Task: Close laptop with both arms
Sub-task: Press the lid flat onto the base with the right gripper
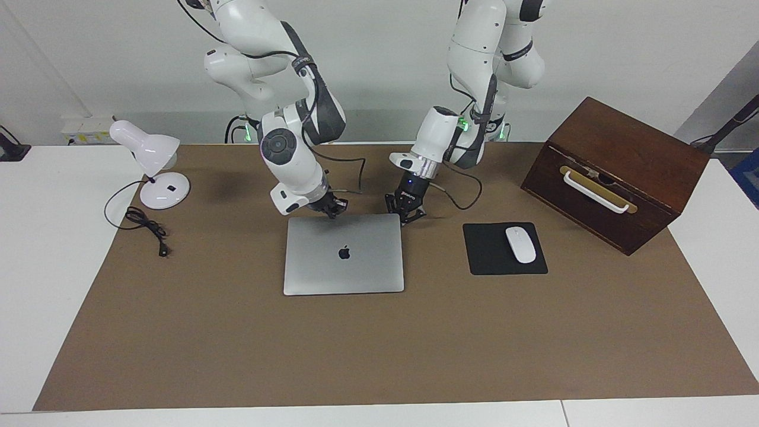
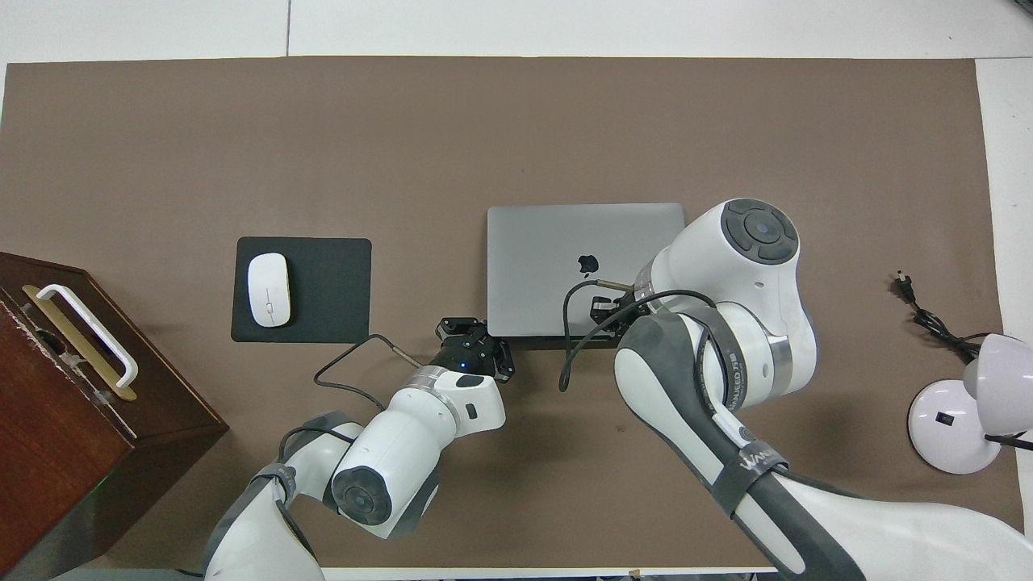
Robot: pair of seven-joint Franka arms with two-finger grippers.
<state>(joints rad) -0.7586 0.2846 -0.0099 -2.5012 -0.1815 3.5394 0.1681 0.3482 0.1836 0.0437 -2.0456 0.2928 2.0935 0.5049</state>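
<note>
now lying not quite shut near the middle of the brown mat (image 1: 237,356), apple logo up: laptop (image 1: 344,261). hanging over its edge nearest the robots, toward the right arm's end: right gripper (image 1: 332,209), fingertips together, holding nothing. just off the laptop's corner toward the left arm's end, low over the mat: left gripper (image 1: 406,214), fingertips together too, empty. beside the laptop, toward the left arm's end: black mouse pad (image 1: 489,264) with white mouse (image 1: 520,244) on it; wooden box (image 1: 616,172) at that edge. white lamp (image 1: 151,166) at the right arm's edge.
</note>
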